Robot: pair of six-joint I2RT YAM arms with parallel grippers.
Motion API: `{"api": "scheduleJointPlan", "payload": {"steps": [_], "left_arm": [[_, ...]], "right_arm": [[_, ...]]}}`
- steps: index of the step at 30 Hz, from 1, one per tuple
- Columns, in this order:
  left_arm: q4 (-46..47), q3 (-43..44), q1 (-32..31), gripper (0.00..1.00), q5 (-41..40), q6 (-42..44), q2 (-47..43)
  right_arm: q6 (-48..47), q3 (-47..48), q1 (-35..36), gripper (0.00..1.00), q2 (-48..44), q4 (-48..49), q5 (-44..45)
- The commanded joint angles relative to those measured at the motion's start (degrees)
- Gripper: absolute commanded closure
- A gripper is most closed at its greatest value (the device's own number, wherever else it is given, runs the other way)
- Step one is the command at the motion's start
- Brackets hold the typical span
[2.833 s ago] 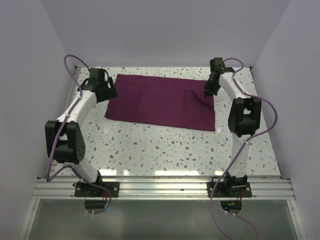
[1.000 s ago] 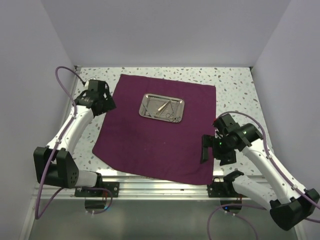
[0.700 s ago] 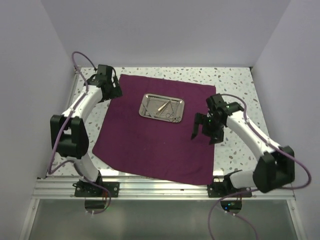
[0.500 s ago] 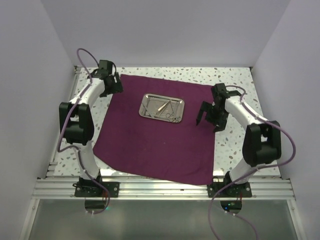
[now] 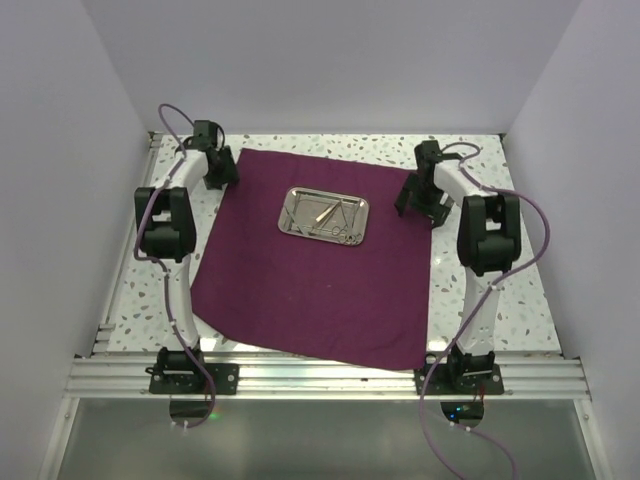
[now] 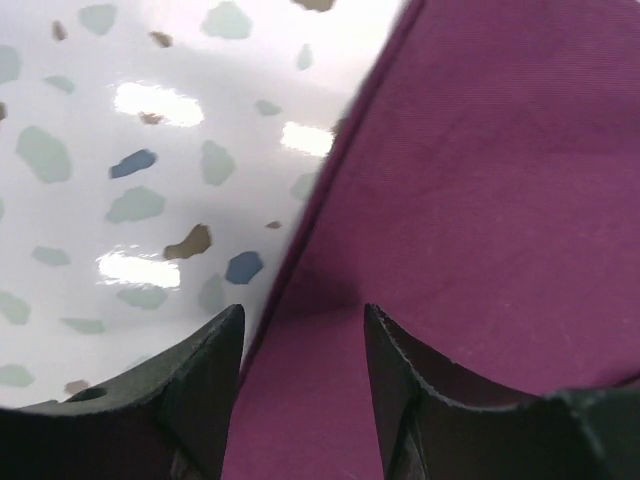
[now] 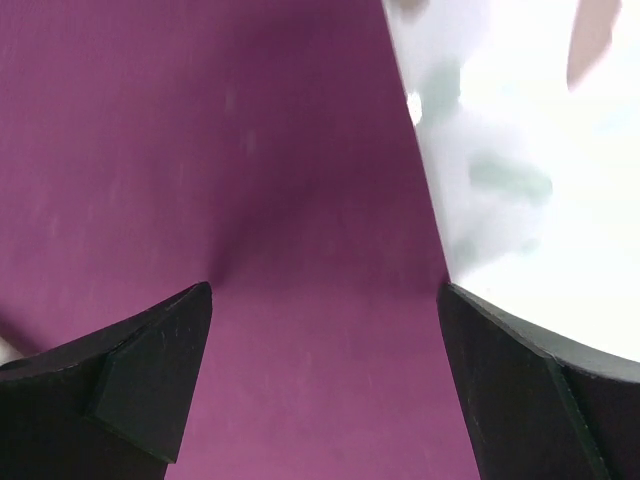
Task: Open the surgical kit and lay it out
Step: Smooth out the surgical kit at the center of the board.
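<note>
- surgical kit: plum cloth wrap (image 5: 310, 290) lies open & flat on the speckled table (image 5: 520, 310), near edge by the arm bases. Steel tray (image 5: 323, 216) sits on its far half, approx ctr.
- thin silver instruments (image 5: 322, 214) are piled in the tray, crossing each other. None on the cloth, so lay-out step not done imo.
- left gripper (image 6: 302, 320): at the cloth's far-left corner, jaws part open, hem runs through the gap. No pinch that I can see. Prob there to tug/flatten that corner.
- right gripper (image 7: 325, 292): low over the far-right edge, jaws wide, holds nothing. Cloth under it, bare table just beside.
- both arms work the outer edges, so nothing crowds the tray.
- labels/writing: none legible on cloth, tray or arms.
</note>
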Motion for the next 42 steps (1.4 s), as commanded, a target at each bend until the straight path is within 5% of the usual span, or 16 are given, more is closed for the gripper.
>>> {"api": "scheduleJointPlan", "payload": {"steps": [1, 10, 12, 14, 15, 17, 24, 31, 33, 35, 36, 37, 39, 42], "left_arm": [[2.02, 1.92, -0.21, 0.46, 5.94, 0.6, 1.22], [3.61, 0.95, -0.29, 0.59, 15.52, -2.56, 2.63], [3.26, 1.12, -0.38, 0.66, 17.71, -2.74, 2.9], [3.08, 1.04, -0.38, 0.88, 17.64, -3.09, 3.25], [2.65, 1.3, -0.38, 0.98, 16.16, -3.35, 3.33], [0.01, 2.52, -0.21, 1.0, 12.82, -4.41, 3.51], [-4.47, 1.56, 2.51, 1.0, -2.38, -6.95, -0.88], [-5.45, 5.24, 5.68, 1.0, -2.32, -6.35, -0.89], [-4.83, 5.69, 5.68, 1.0, -0.66, -6.34, -0.45], [-4.13, 5.61, 5.59, 0.71, -0.56, -6.87, -1.23], [-3.87, 5.43, 5.59, 0.52, 1.01, -7.04, -1.76], [-4.12, 5.08, 5.51, 0.21, 0.85, -7.31, -2.37], [-4.91, 3.59, 5.42, 0.04, -0.11, -7.57, -5.97], [-5.88, -3.07, 5.42, 0.0, -3.97, -7.66, -13.69]], "right_arm": [[2.53, 6.7, -0.15, 0.02, 4.47, -0.44, 5.82], [-0.2, 16.64, -1.29, 0.06, 13.7, -4.13, 11.64], [0.5, 18.57, -2.35, 0.27, 15.72, -4.74, 8.13], [1.12, 19.97, -2.96, 0.64, 18.53, -3.96, 4.45], [1.29, 21.11, -3.05, 0.73, 19.59, -4.05, 3.47], [1.38, 25.66, -3.23, 1.0, 23.19, -5.01, 1.19], [3.75, 37.02, -3.14, 1.0, 29.96, -4.66, -3.38], [5.08, 42.84, -3.32, 1.0, 32.43, -4.49, -6.11], [4.2, 41.26, -3.32, 0.68, 30.33, -3.79, -6.73], [3.85, 38.97, -3.32, 0.27, 28.57, -4.22, -6.12], [3.58, 38.1, -3.32, 0.21, 26.73, -5.01, -6.12], [3.49, 36.26, -3.32, 0.19, 25.58, -5.27, -5.86], [3.05, 34.41, -3.23, 0.17, 23.39, -6.33, -5.33], [2.96, 29.05, -3.32, 0.17, 17.42, -6.33, -5.5]]}}
